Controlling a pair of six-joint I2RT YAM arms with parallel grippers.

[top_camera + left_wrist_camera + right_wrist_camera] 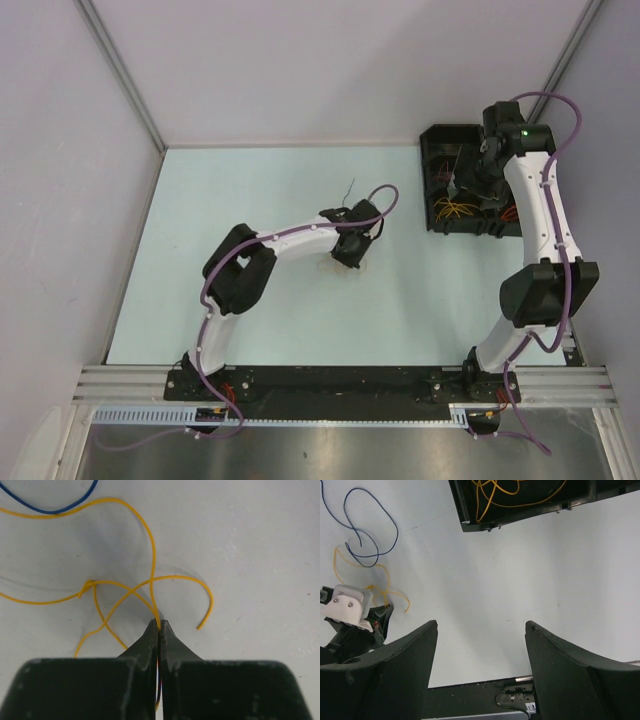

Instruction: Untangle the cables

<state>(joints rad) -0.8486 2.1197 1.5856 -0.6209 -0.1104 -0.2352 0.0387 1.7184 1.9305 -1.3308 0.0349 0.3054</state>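
My left gripper (160, 625) is shut on a thin yellow cable (150, 555) that loops and knots on the pale table; it sits mid-table in the top view (350, 262). A dark blue cable (60, 507) curls just beyond it and also shows in the right wrist view (367, 530), with the yellow cable (380, 580) below it. My right gripper (481, 625) is open and empty, raised over the table near the black tray (437, 160). More yellow and red cables (455, 208) lie in that tray.
The black tray (465, 515) stands at the far right of the table, with yellow wire inside. The left arm's white wrist (347, 605) shows at the left of the right wrist view. A black rail (330, 385) runs along the near edge.
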